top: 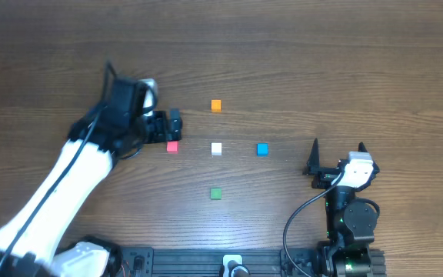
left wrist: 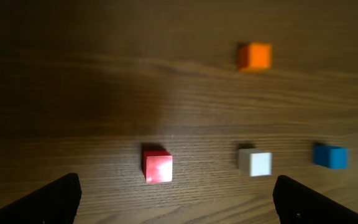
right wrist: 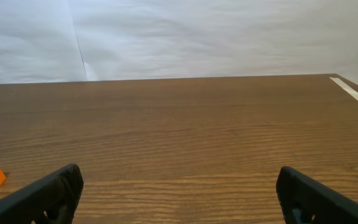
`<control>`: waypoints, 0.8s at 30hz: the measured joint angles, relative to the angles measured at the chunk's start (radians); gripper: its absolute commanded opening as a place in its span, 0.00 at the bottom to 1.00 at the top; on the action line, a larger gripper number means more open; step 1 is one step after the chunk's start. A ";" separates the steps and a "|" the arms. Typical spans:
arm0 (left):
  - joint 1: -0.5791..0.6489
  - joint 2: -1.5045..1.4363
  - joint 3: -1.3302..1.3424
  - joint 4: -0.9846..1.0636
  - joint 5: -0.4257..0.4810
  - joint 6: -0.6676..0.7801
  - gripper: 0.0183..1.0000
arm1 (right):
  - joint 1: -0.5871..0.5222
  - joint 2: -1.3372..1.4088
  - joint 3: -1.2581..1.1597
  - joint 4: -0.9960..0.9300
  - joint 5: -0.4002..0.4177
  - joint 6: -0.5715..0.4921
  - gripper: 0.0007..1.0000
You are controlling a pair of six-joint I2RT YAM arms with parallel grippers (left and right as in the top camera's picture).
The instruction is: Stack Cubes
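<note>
first pick: your left gripper [left wrist: 178,200] hangs spread wide over the red cube [left wrist: 158,167], lower centre; descend, clamp. right gripper [top: 338,156] released too.

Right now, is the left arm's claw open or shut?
Open: the left claw shows its black fingers wide apart, with the small red cube ahead of the gap, untouched.
</note>
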 measured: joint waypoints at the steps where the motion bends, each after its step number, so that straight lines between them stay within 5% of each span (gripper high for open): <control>1: -0.012 0.041 0.012 -0.003 -0.007 -0.014 1.00 | 0.000 0.000 0.000 0.000 0.000 0.000 0.99; 24: -0.110 0.352 0.024 -0.006 -0.111 -0.132 0.92 | 0.000 0.000 0.000 0.000 0.000 0.000 0.99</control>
